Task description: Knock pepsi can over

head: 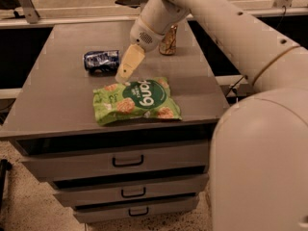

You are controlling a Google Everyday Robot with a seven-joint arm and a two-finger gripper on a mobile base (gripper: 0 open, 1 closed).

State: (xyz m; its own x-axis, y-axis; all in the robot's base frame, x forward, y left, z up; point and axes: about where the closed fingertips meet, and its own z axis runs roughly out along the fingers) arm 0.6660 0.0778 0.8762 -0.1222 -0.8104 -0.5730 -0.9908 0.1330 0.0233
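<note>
Pepsi can (101,60) lies on its side in the upper left part of the grey table (57,100), its length running left to right and its blue and white label facing up. Just right of it hangs the gripper (122,75), slanting down and to the left from the white wrist. Its tan fingers (130,62) are wide open, with nothing held. The tip sits low over the tabletop, between the can and the bag, with a narrow strip of table showing between fingers and can. A green snack bag (137,100) lies flat near the front edge, below the gripper. A gold can (168,40) stands upright further back, partly hidden behind the arm (216,18), which fills the right side of the frame. Three drawers (127,160) sit under the tabletop.
</note>
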